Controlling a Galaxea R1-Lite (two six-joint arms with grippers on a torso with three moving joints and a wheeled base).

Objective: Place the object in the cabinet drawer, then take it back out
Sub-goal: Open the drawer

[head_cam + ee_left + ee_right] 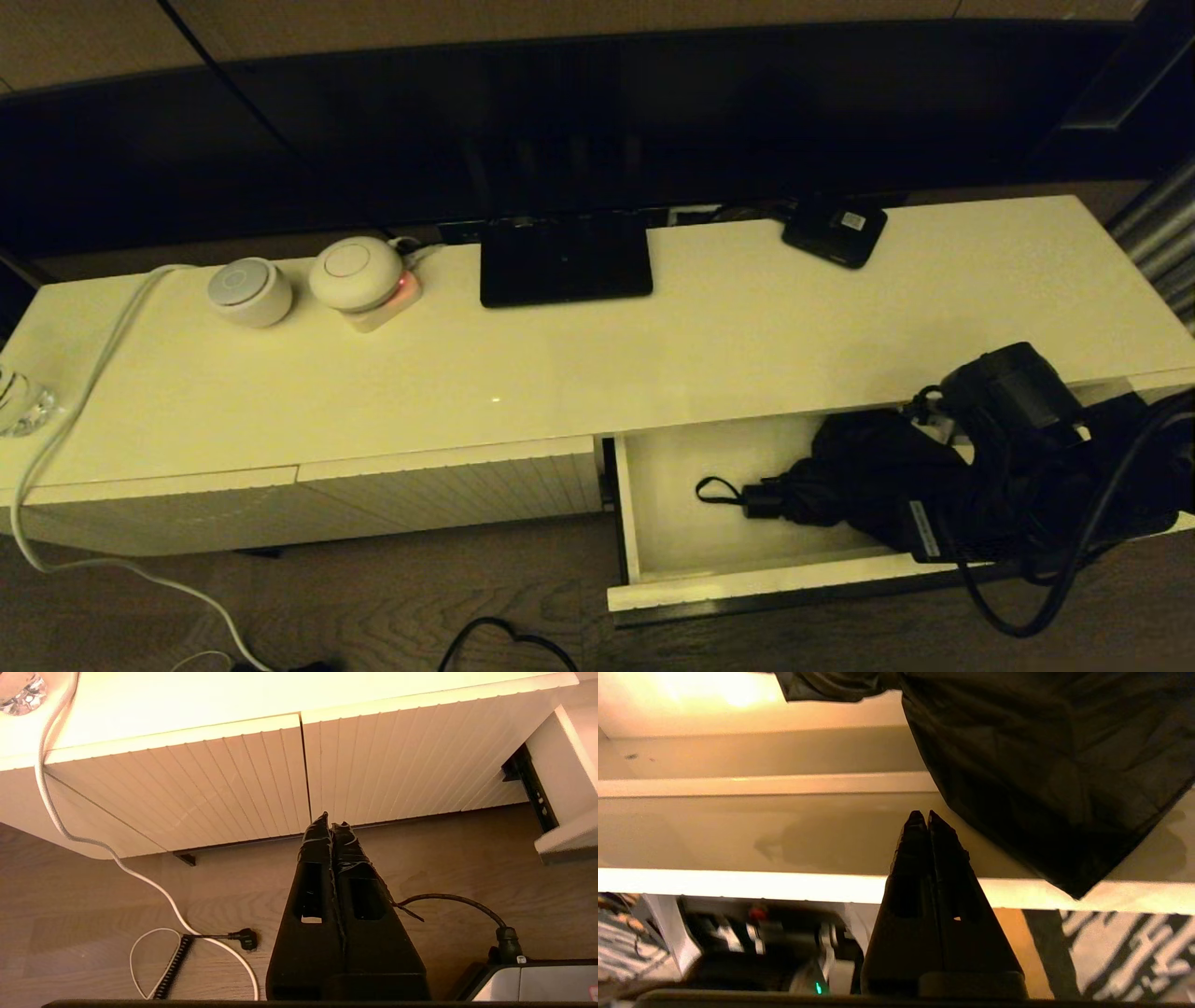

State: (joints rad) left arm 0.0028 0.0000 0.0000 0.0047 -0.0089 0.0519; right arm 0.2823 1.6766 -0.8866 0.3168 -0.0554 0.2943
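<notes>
Umbrella (868,476): lies inside the pulled-out drawer (653,485), across its middle; loose black fabric bunched, short handle and wrist loop (714,488) pointing toward 9 o'clock in the head view.
Long axis: runs roughly 9 to 3 o'clock, along the drawer's width.
Drawer: open at the cabinet's right end, pale floor bare on the left side.
Right gripper (923,817): fingers pressed together, nothing between them; in the right wrist view the tips hang over the drawer with the fabric (1041,779) just beside them, apart from it as far as can be told.
Bearing: in that wrist picture the umbrella lies ahead of the tips toward 1 o'clock.
Nearer arm: the right arm (1018,392), over the drawer's right end above the umbrella.
Left gripper (331,826): fingers closed on nothing, parked low before the closed ribbed panels (233,784), well apart from the drawer.
Judgement: placing looks done; retrieval calls for the right fingers to spread, then close on the bundle.
</notes>
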